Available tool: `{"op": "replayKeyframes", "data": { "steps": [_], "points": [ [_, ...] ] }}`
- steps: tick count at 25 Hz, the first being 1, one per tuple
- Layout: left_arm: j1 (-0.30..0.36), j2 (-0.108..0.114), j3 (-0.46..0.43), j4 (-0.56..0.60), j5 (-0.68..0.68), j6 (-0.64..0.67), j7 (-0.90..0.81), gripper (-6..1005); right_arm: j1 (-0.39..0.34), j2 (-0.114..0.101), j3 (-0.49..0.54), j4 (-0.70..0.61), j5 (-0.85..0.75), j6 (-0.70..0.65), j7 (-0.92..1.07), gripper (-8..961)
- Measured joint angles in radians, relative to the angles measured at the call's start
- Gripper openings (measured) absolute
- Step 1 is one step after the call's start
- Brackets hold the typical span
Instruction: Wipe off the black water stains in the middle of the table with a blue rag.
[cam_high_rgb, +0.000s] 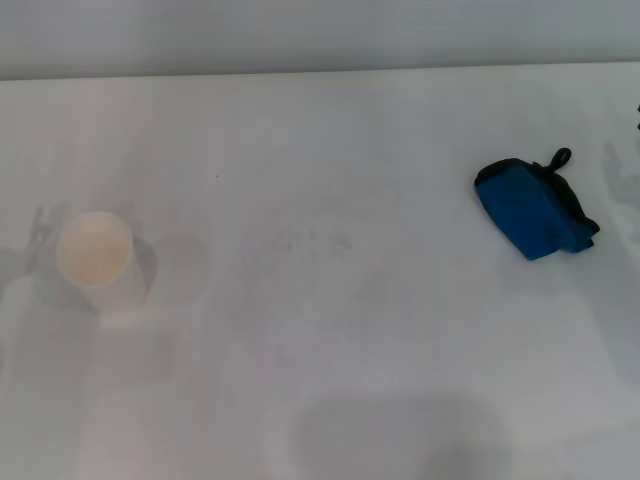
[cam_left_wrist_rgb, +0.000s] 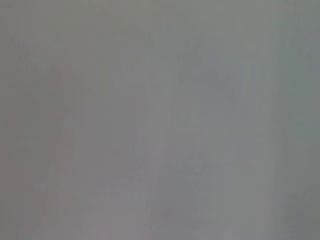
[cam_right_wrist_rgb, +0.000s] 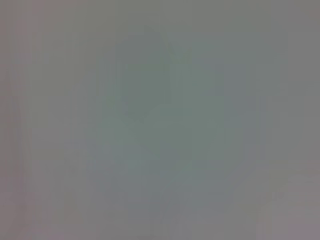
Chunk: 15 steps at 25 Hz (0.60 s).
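Note:
The blue rag (cam_high_rgb: 533, 210), a folded bright blue cloth with black edging and a small black loop, lies on the white table (cam_high_rgb: 380, 340) at the right. No dark blot shows in the middle of the table; only a faint greyish smear (cam_high_rgb: 312, 242) is there. Neither gripper shows in the head view. Both wrist views show only a plain grey field with no fingers and no objects.
A white paper cup (cam_high_rgb: 95, 255) stands upright at the left of the table. The table's far edge (cam_high_rgb: 320, 72) runs along the top of the head view. A tiny dark part (cam_high_rgb: 637, 115) shows at the right edge.

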Motion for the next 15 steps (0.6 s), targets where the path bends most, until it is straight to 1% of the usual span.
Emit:
{"op": "replayKeyframes", "data": {
  "steps": [4,8,13,15],
  "points": [
    [0.001,0.000,0.000,0.001,-0.001,0.005,-0.001,880,-0.006,0.001,0.042,0.038,0.003,0.045,-0.044,424],
    [0.007,-0.001,0.000,0.003,-0.003,0.013,-0.001,879,-0.013,0.002,0.047,0.042,0.008,0.069,-0.059,423],
    [0.010,-0.003,0.000,0.003,-0.014,0.015,0.000,880,-0.013,0.002,0.048,0.043,0.015,0.070,-0.063,368],
    [0.010,-0.003,0.000,0.003,-0.014,0.014,0.003,880,-0.013,0.003,0.049,0.045,0.015,0.070,-0.065,368]
  ]
}}
